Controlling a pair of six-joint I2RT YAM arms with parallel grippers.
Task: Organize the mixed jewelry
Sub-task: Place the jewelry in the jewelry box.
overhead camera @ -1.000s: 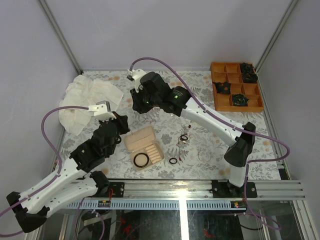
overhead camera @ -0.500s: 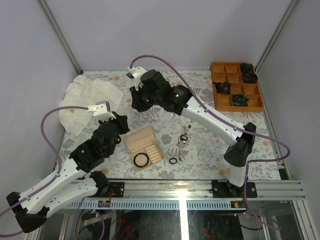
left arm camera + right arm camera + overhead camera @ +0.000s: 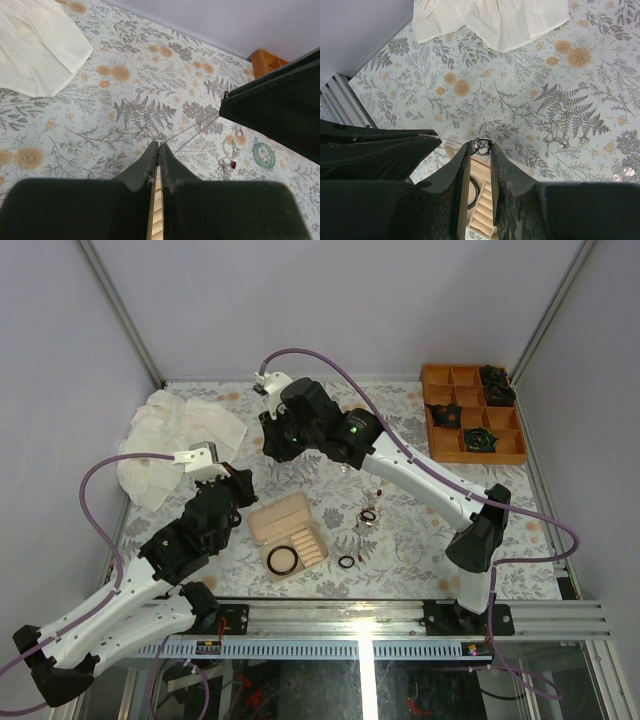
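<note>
Beige ridged box (image 3: 296, 516) sits right under both sets of my fingertips with one black ring (image 3: 281, 560) lying in it; orange tray (image 3: 440, 450), well off to the right of my fingers, has dark rosettes (image 3: 480, 440) in several cells. My right gripper (image 3: 479, 150) pinches a small glittery piece (image 3: 480, 144), dark and silvery. My left gripper (image 3: 159, 146) is pressed shut, and the other mixed jewelry lies loose on the floral table top (image 3: 125, 75) ahead-right of its tips: pale teal bracelet (image 3: 263, 155), red earring (image 3: 233, 164), thin silvery hoops (image 3: 239, 132), second black ring (image 3: 346, 562).
</note>
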